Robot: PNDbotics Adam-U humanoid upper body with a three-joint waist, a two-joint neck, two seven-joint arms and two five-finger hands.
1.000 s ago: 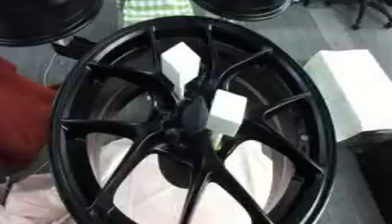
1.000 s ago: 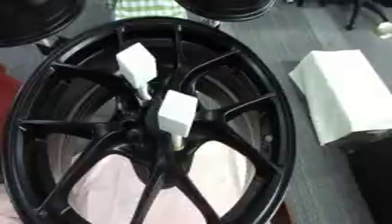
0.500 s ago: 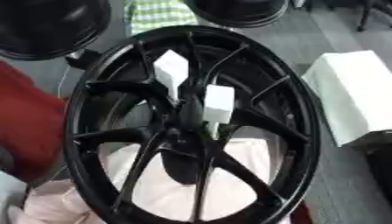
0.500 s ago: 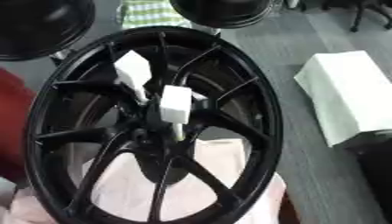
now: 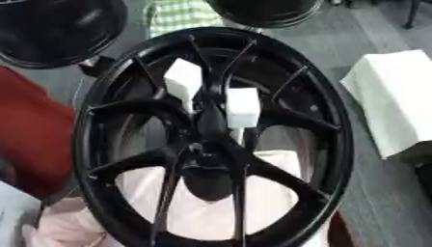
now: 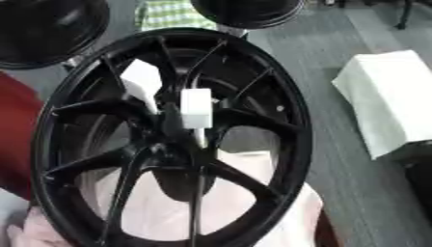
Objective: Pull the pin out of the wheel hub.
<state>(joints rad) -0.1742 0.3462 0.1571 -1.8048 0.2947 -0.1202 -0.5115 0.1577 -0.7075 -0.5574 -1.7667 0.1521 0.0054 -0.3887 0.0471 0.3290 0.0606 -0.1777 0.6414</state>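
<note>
Against pale pink cloth (image 5: 211, 212) stands a black wheel (image 5: 211, 140), two white blocks (image 5: 242, 107) at its hub; no hand shows, so finger state cannot be told

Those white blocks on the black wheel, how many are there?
2: one white block on an upper-left spoke of the black spoked wheel, another white block just above the hub; others may be hidden.

White blocks (image 5: 243, 107) before hub (image 5: 211, 144), between spokes (image 5: 139, 161).
</note>
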